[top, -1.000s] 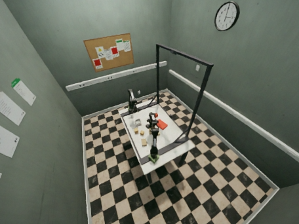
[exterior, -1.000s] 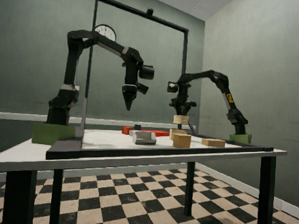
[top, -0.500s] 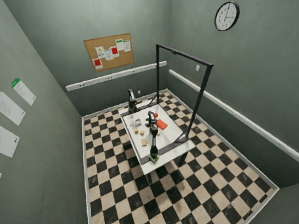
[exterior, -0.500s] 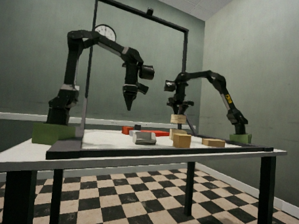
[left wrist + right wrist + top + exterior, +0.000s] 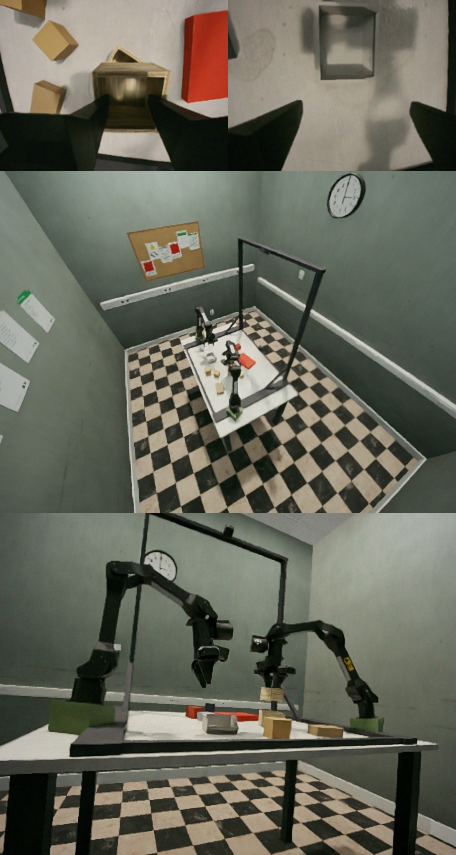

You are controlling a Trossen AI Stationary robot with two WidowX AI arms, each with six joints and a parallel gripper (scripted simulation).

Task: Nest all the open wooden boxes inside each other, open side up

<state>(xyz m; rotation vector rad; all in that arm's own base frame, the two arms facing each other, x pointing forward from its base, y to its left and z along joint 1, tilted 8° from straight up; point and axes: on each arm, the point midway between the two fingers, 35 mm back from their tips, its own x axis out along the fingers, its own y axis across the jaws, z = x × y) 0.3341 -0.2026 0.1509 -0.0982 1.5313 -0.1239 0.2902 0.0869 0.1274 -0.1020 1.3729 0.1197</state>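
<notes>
My left gripper [image 5: 128,98] [image 5: 272,685] is shut on a wooden box [image 5: 131,72] [image 5: 271,695] above the table. The fingertips reach into this box, and its open side faces the left wrist camera. A second wooden box [image 5: 117,50] [image 5: 242,375] is on the table, mostly hidden behind the held one in the left wrist view; part of its opening shows. My right gripper [image 5: 356,106] [image 5: 204,683] is open and empty above the table. An open grey-looking box [image 5: 323,46] [image 5: 220,723] lies beyond its fingertips in the right wrist view; its material is hard to tell.
Several tan blocks [image 5: 51,40] [image 5: 276,728] [image 5: 219,388] lie beside the held box. A red slab [image 5: 208,57] [image 5: 246,361] is on its other side. A red object [image 5: 193,712] [image 5: 237,346] stands farther back. Another grey object [image 5: 229,42] shows at the right wrist view's edge.
</notes>
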